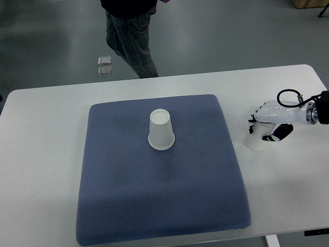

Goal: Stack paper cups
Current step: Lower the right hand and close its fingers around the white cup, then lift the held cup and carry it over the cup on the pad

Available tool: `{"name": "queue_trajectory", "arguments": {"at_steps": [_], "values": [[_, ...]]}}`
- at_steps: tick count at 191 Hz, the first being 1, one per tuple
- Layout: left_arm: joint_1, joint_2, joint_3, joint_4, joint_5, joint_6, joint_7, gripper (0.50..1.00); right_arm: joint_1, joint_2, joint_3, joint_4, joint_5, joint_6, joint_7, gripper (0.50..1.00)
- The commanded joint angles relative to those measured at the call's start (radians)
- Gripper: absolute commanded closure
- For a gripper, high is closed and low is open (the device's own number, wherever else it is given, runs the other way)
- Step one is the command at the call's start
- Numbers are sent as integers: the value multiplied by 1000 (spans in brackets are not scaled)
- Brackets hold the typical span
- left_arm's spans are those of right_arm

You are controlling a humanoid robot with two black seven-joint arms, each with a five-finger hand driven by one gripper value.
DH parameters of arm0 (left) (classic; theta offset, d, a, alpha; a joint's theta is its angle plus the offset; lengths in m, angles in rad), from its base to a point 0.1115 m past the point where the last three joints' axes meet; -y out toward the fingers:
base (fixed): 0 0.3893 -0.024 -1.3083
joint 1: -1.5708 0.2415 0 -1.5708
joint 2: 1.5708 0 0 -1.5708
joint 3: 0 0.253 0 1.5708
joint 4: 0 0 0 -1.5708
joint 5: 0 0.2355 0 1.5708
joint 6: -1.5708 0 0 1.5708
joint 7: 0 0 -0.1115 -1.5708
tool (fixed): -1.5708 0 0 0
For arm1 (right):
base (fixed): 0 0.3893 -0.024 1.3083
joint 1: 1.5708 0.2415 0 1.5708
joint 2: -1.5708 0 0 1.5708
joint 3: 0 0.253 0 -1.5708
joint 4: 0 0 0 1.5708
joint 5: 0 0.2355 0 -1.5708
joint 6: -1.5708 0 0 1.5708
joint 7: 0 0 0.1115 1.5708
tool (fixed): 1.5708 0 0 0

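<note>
Top view: the right hand [267,123] enters from 3 o'clock, palm down, its fingers [253,119] curled over the paper cup [255,141] on the bare table [46,118], just off the blue mat [159,206]. The grasp looks closed on the cup. Lift it straight up before you traverse toward 9 o'clock. Centre it over the inverted cup [161,130] mid-mat, rim down, then lower squarely. The left hand is not visible. A person [131,36] stands at 12 o'clock

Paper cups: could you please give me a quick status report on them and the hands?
Right hand shut on cup, on table right of mat. Left hand not in view. Second cup upside down on mat. Path between clear.
</note>
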Motion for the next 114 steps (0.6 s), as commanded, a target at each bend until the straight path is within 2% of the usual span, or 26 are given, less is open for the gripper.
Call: {"name": "queue_trajectory", "arguments": {"at_steps": [1,18,114], "values": [[0,0,-1,1,0,0,0,500,0,3,0,-5,0,2,0,924],[0,0,0,-1,1,0,0,500,1,4,0,-5,0,2,0,948],[0,0,-1,-1,0,0,0,500,63,-9,3,-3,9,5,6,948]]}}
